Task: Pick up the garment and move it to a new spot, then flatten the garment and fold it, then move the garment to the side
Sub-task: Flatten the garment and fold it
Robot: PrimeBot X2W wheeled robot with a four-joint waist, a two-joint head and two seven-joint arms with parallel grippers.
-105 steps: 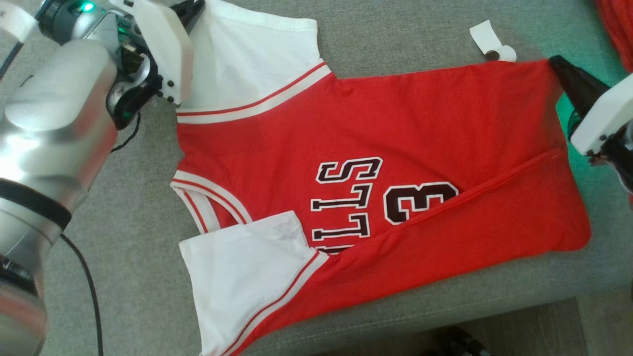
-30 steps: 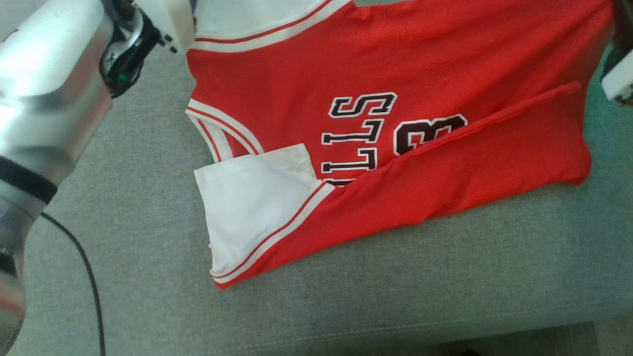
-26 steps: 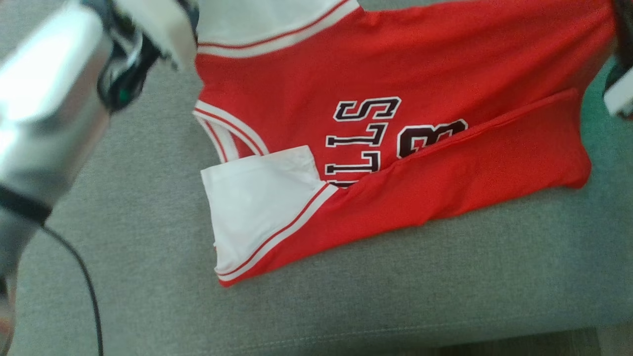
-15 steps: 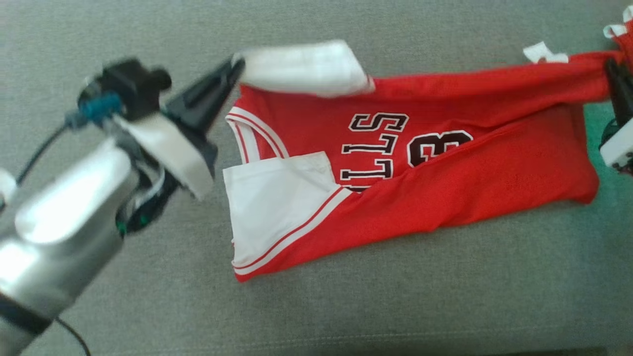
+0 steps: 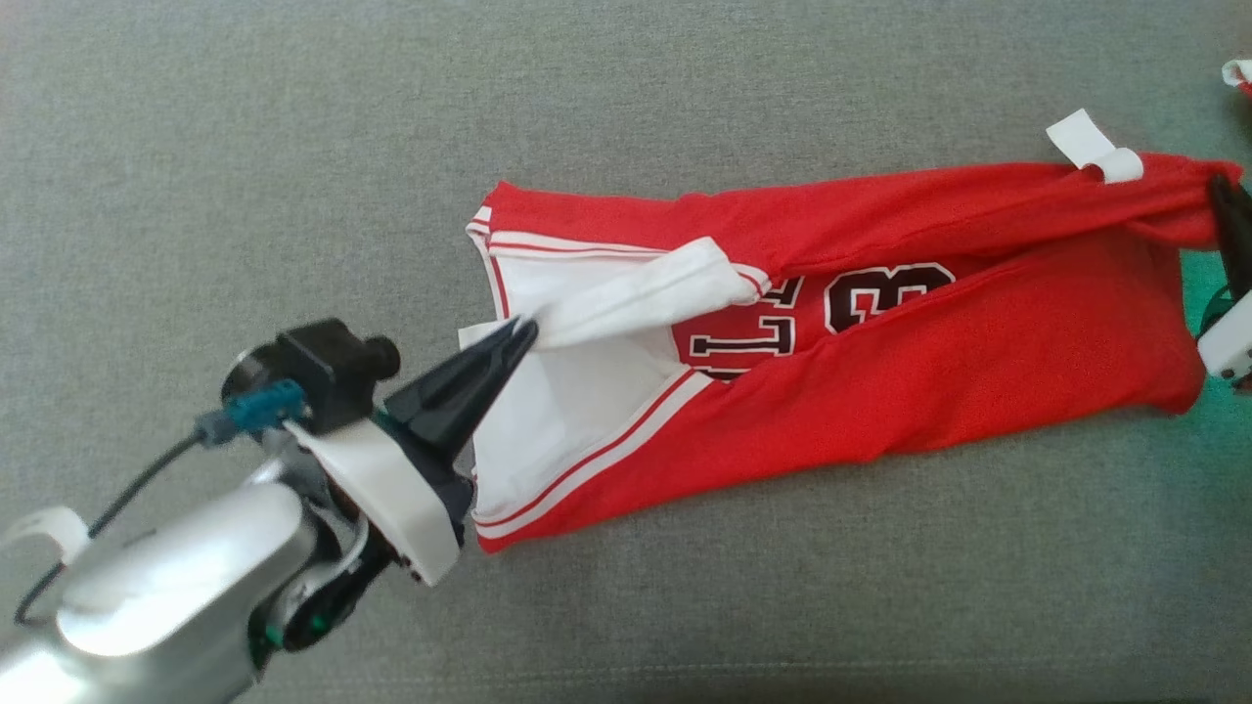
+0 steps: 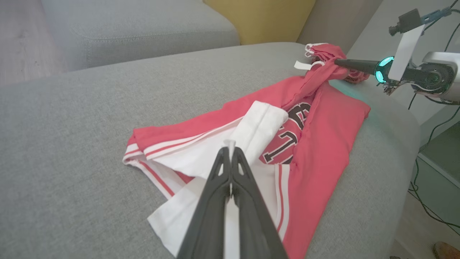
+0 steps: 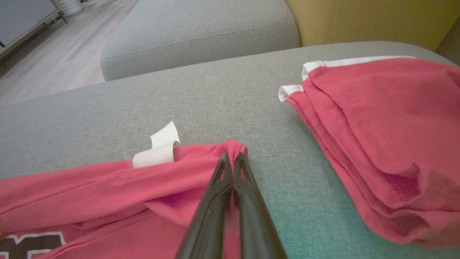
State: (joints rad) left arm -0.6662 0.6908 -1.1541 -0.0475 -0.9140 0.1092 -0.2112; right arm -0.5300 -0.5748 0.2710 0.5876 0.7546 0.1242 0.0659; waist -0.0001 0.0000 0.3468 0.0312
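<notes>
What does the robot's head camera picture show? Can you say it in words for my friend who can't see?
A red basketball jersey with white sleeves lies half folded on a gray sofa cushion. The robot's left gripper pinches a white sleeve and holds it over the jersey's front, and the right gripper pinches the bunched hem corner at the picture's right edge.

The left hand [image 5: 523, 332] has two long, tapering black fingers [image 5: 460, 391] on a white plate [image 5: 377, 489]. Beside them are a black camera [image 5: 328, 362], a blue plug [image 5: 249, 411], a black cable [image 5: 137, 489] and a silver forearm [image 5: 176, 587]. The right hand [image 6: 336, 62] is alike, with dark fingers, a teal glowing ring [image 6: 381, 70], a white bracket [image 6: 404, 46] and a silver wrist [image 6: 440, 73].
</notes>
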